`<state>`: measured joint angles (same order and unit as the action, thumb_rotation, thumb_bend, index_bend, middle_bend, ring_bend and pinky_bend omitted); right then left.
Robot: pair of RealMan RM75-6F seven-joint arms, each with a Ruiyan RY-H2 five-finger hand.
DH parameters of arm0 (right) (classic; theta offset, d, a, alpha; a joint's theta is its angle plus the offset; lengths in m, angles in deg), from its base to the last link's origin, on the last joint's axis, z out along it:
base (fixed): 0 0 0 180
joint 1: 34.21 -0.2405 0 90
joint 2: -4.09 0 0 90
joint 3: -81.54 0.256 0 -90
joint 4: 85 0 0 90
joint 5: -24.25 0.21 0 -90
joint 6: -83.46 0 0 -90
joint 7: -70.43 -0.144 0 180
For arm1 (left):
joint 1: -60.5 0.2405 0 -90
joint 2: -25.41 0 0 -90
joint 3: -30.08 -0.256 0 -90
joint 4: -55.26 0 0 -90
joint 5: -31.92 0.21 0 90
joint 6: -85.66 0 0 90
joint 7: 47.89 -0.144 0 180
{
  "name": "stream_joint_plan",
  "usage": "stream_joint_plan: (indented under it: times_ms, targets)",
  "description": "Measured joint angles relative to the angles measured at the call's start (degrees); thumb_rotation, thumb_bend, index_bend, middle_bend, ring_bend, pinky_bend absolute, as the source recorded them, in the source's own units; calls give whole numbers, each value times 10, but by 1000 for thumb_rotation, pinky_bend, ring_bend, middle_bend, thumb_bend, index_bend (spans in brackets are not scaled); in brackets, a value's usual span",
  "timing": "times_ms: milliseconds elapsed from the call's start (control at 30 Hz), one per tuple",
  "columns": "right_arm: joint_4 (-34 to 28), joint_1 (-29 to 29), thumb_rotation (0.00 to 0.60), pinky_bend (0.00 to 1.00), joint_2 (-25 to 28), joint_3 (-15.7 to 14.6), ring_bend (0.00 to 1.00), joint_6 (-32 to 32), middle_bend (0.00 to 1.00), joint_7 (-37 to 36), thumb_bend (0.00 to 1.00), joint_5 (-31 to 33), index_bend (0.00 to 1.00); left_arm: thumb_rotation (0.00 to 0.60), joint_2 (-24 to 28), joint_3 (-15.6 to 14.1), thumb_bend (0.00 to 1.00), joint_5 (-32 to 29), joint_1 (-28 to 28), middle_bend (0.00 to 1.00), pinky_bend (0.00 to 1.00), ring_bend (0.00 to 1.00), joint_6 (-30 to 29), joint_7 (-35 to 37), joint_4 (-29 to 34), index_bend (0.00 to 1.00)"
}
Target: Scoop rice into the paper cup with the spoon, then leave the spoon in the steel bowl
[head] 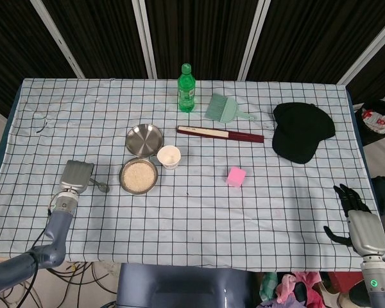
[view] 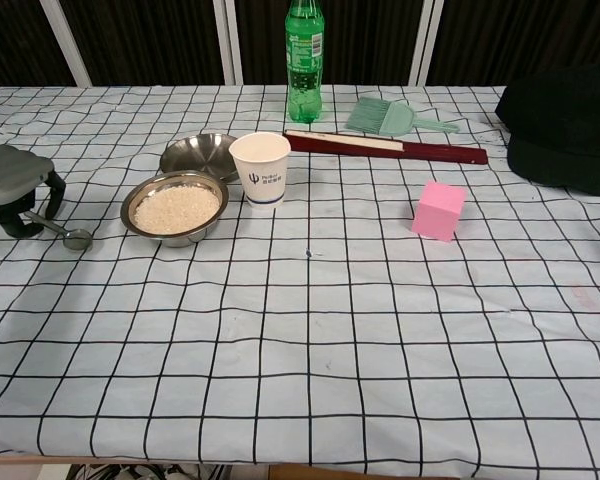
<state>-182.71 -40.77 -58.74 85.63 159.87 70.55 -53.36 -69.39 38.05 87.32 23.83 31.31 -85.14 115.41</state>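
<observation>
From the head view, my left hand (head: 75, 176) sits at the desk's (head: 276, 205) left side, grasping the spoon (head: 100, 187), whose bowl end points toward the rice bowl (head: 138, 176) just beside it. The paper cup (head: 169, 156) stands right of the rice, the empty steel bowl (head: 144, 138) behind. My right hand (head: 354, 212) hangs off the desk's right edge, fingers apart, holding nothing.

From the chest view, my left hand (view: 10, 180) grips the spoon (view: 65, 235) handle, its tip low, left of the rice bowl (view: 175, 207).
</observation>
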Motion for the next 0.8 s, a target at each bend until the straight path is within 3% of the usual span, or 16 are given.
stream_joint_plan:
  times_ms: [367, 800]
  targets:
    - [-1, 0, 600, 199, 1, 0, 0, 0, 0, -4, 219, 0, 0, 600, 31, 24, 484, -28, -10, 1000, 1000, 1000, -37, -64, 83, 742]
    - [-4, 0, 600, 199, 3, 0, 0, -4, 0, -14, 219, 0, 0, 600, 102, 43, 518, -102, -47, 1000, 1000, 1000, -89, -219, 223, 789]
